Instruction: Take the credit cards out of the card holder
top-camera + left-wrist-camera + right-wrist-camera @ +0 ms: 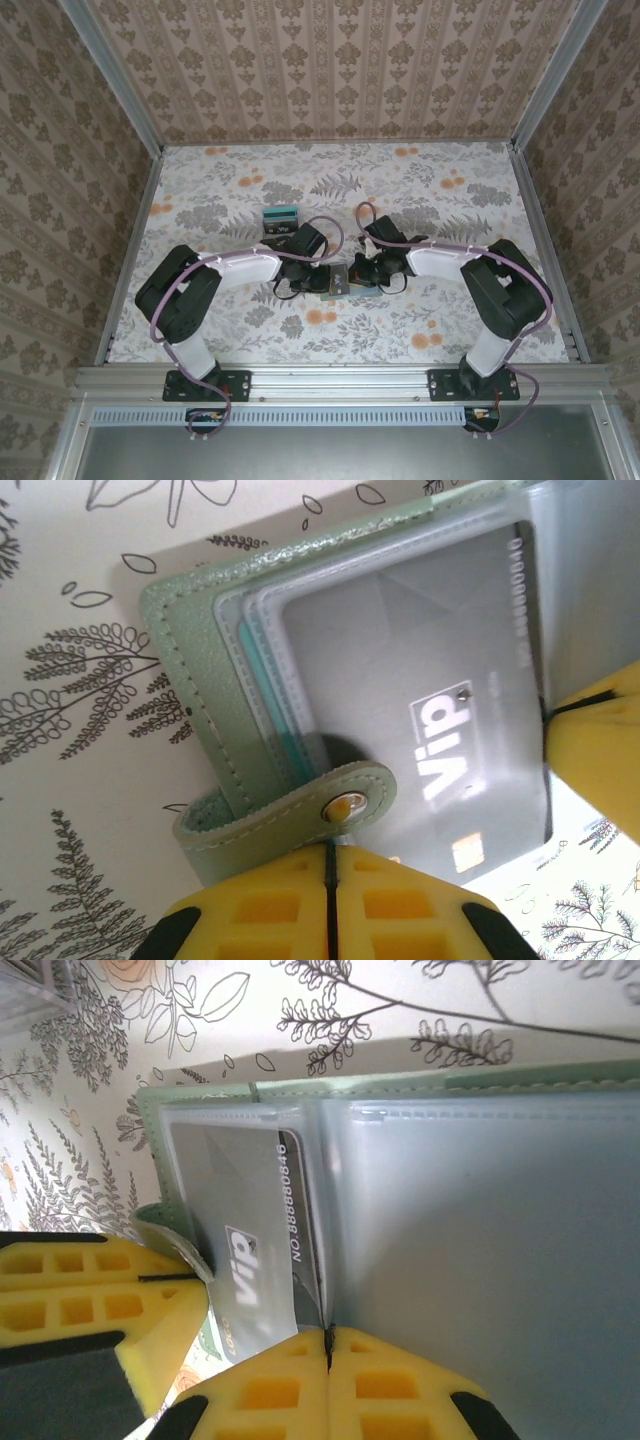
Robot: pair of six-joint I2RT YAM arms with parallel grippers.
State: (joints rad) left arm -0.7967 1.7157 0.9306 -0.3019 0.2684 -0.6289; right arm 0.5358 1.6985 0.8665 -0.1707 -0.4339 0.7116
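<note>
Lying open, card holder (185, 670) pinched by left gripper (330, 865) and right gripper (328, 1345).

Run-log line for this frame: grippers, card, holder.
left gripper: shut on card holder strap | right gripper: shut on grey VIP card edge | card: mostly inside holder | card stack: on table

card holder (343, 283): lying on the worktop (460, 200), near its middle
credit card (420, 700): inside the card holder's sleeve
card stack (281, 219): behind-left of the card holder, apart
</note>
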